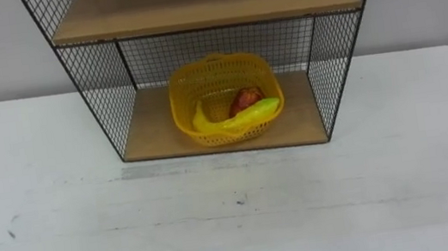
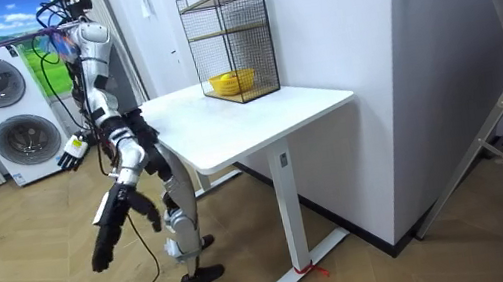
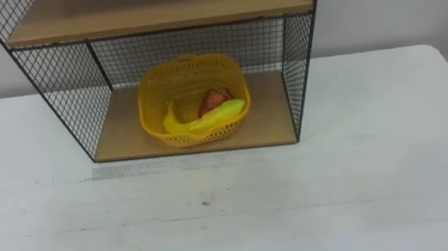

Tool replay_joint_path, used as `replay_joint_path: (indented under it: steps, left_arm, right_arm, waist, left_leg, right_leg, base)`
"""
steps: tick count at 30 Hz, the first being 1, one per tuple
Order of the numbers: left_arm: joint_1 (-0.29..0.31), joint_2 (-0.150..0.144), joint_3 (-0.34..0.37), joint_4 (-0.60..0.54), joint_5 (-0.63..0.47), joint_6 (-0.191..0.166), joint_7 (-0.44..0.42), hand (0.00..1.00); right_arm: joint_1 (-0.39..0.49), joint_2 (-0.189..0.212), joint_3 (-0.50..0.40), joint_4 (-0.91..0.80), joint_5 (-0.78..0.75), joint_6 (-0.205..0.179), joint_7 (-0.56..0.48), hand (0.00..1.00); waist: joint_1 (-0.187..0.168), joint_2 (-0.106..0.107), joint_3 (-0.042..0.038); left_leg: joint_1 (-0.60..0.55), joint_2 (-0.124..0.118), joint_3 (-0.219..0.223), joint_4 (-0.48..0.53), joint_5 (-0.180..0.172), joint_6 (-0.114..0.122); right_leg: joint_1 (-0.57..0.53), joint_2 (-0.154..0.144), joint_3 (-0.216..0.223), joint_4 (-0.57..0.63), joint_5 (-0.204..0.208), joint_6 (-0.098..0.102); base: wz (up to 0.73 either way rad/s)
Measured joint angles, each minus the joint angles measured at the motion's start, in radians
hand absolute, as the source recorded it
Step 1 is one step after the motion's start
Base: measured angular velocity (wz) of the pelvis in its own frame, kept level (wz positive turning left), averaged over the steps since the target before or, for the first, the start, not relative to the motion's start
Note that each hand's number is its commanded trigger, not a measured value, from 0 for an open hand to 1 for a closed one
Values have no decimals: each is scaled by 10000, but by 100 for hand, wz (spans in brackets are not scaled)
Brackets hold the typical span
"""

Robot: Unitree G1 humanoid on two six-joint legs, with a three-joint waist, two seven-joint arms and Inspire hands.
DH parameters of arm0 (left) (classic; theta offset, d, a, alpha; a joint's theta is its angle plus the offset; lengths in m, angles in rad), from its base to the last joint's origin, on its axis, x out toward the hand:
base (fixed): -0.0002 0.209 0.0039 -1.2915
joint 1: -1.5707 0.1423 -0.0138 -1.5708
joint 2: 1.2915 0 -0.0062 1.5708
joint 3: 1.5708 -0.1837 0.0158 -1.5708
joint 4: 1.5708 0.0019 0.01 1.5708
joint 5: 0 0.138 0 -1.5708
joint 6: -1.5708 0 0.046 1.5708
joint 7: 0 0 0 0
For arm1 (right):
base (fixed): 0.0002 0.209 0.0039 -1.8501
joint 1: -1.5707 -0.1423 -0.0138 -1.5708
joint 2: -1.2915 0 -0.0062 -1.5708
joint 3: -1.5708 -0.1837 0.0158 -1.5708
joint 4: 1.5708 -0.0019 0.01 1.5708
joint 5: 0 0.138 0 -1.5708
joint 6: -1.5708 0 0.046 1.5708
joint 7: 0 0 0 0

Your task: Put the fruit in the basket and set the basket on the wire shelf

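The task looks finished, or all but: the yellow basket [image 1: 201,81] sits on the lower board [image 1: 152,135] of the wire shelf [image 1: 104,106], towards the middle and a little right of it, with the mesh sides well apart from it on both flanks. Inside it lie a banana [image 1: 240,118], along the near wall with one end resting on the right rim, and a red fruit [image 1: 245,99] just behind it, touching it. The white surface [image 1: 219,221] in front of the shelf carries no other fruit, so nothing seems left to gather. In the room view the robot stands by the surface's left end, with both arms down and away from the shelf. What I take by its body for the right hand [image 2: 105,253] hangs low near the knee, and the left hand [image 2: 71,154] is out behind the hip. Whether the fingers of either are apart or together I cannot tell at that range, but neither holds the basket or any fruit. In my judgement nothing remains but perhaps to step clear
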Motion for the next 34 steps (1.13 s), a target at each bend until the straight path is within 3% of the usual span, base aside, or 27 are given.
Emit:
replay_joint_path:
  steps: [1, 4, 6, 9, 15, 18, 19, 20, 22, 27, 32, 34]
  left_arm:
    - [-45, -73, -23, 244, 38, 41, -195, 0]
    - [-396, -252, -578, 1825, 1352, 602, -1374, 0]
    - [-592, -289, -1380, 2450, 3381, 1284, -2316, 0]
    - [-796, -219, -2917, 2669, 6179, 1993, -3508, 0]
    - [-2084, -176, -5149, 2594, 10999, 3188, -5079, 0]
    - [-2695, -255, -5773, 2262, 12362, 3379, -5208, 0]
    - [-2808, -261, -5905, 2208, 12492, 3395, -5227, 0]
    - [-2908, -285, -6069, 2138, 12702, 3378, -5281, 0]
    - [-3017, -299, -6310, 2087, 12749, 3504, -5478, 0]
    - [-3205, -291, -7017, 2076, 12720, 3651, -5959, 0]
    - [-3180, -312, -7022, 2062, 12721, 3586, -6189, 0]
    - [-3117, -308, -7015, 2054, 12721, 3559, -6255, 0]
  right_arm:
    - [-106, 24, 91, 343, -90, 55, 199, 0]
    - [-852, 32, 764, 1940, -971, 543, 1336, 0]
    - [-1277, 20, 1726, 2743, -2518, 1036, 2295, 0]
    - [-1811, -102, 3485, 3027, -4673, 1698, 3531, 0]
    - [-2902, -202, 4940, 3085, -7604, 2510, 5523, 0]
    - [-3192, -124, 5468, 3026, -8428, 2803, 5956, 0]
    - [-3207, -119, 5559, 3009, -8521, 2813, 6047, 0]
    - [-3265, -84, 5588, 2916, -8687, 2859, 6210, 0]
    - [-3289, -16, 5848, 2833, -8889, 2901, 6445, 0]
    - [-3572, 113, 6341, 2858, -9180, 2885, 6898, 0]
    - [-3548, 107, 6331, 2915, -9071, 2675, 7209, 0]
    - [-3461, 100, 6328, 2919, -9057, 2652, 7273, 0]
  waist:
    - [-28, -1, 1]
    - [-147, -46, -5]
    - [-162, -107, 13]
    - [-149, -159, 26]
    - [-414, -215, 62]
    - [-465, -202, 146]
    - [-448, -189, 154]
    - [-439, -176, 222]
    - [-437, -195, 285]
    - [-537, -266, 299]
    - [-582, -287, 315]
    - [-645, -257, 278]
  left_leg:
    - [28, 3, 12, -10, 0, 0]
    - [257, 12, 117, -78, 2, -2]
    - [477, 21, 167, -101, 1, 0]
    - [687, 20, 180, -197, 0, 1]
    - [842, 10, 82, -235, 3, -2]
    - [846, 23, 92, -236, 35, -38]
    - [847, 30, 95, -237, 84, -111]
    - [850, 45, 123, -239, 100, -110]
    - [804, 59, 119, -232, 134, -59]
    - [657, 7, 94, -243, 193, -29]
    - [679, 18, 82, -250, 198, -35]
    - [690, 19, 85, -251, 199, -35]
  right_leg:
    - [25, -1, 10, -1, 0, -2]
    - [169, 3, 126, -8, 19, 16]
    - [383, 28, 196, -52, 44, 20]
    - [624, 76, 235, -279, 165, 1]
    - [946, 119, 126, -566, 332, 55]
    - [923, 168, 200, -663, 396, 33]
    - [915, 191, 231, -722, 425, 26]
    - [892, 219, 269, -744, 452, 11]
    - [878, 238, 258, -778, 467, -21]
    - [747, 302, 241, -878, 533, 8]
    - [760, 307, 292, -897, 548, 10]
    - [765, 309, 326, -896, 549, 8]
  base:
    - [-6]
    - [-10]
    - [-8]
    - [-5]
    - [6]
    - [-8]
    - [-18]
    - [-21]
    - [-13]
    - [4]
    - [1]
    - [0]
